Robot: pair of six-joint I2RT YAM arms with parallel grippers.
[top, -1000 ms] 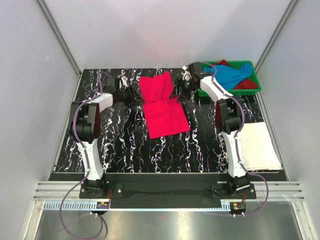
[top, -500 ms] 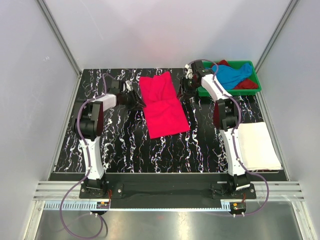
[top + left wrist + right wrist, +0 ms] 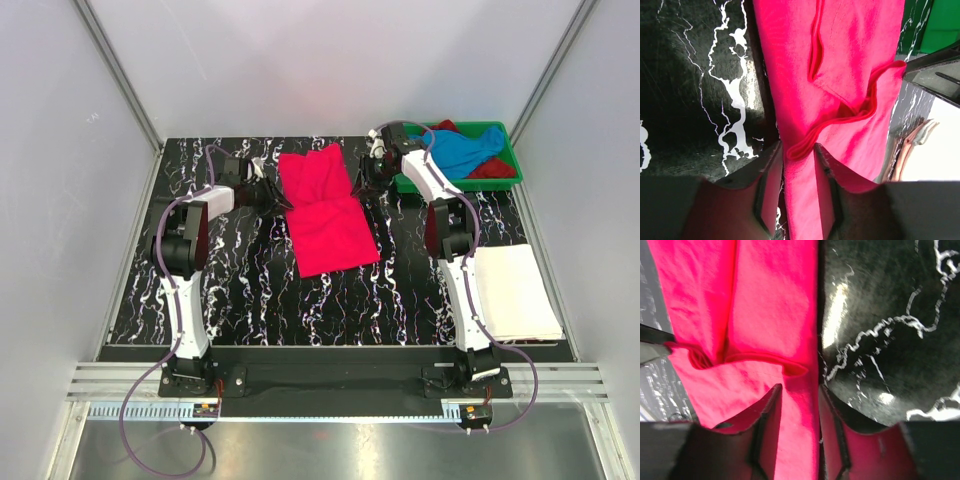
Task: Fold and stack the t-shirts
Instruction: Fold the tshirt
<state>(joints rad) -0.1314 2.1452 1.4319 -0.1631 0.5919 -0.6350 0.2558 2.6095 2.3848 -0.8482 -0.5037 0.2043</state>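
Because the hot pink t-shirt (image 3: pixel 325 215) is thin, soft cloth, it will likely sag and slide rather than hold a shape. A grip on one layer would probably peel the fold apart. The better hold, by my reading, is on the doubled side edges, near the crosswise crease, with both sides lifted evenly.

The shirt lies flat at the middle of the counter (image 3: pixel 250 290) as a long strip running from 12 toward 6 o'clock. A raised ridge crosses it about halfway along.

The left hand (image 3: pixel 270 192) is at the strip's 9 o'clock edge, beside that ridge. In its wrist view its fingers (image 3: pixel 769 187) are parted, with the rolled pink edge lying in the gap between them. They straddle the cloth rather than visibly squeeze it.

The right hand (image 3: pixel 368 182) is at the 3 o'clock edge, opposite. Its fingers (image 3: pixel 767 425) are likewise spread on either side of the shirt's border, with pink cloth between them and bare counter just outside. No firm pinch shows there either.

At the counter's 1 o'clock, a green tray (image 3: pixel 470 184) holds the sky blue t-shirt (image 3: pixel 462 150) and the dark red t-shirt (image 3: pixel 495 168) in a loose heap. The white t-shirt (image 3: pixel 515 290) lies folded at 4 o'clock, well apart from both hands.
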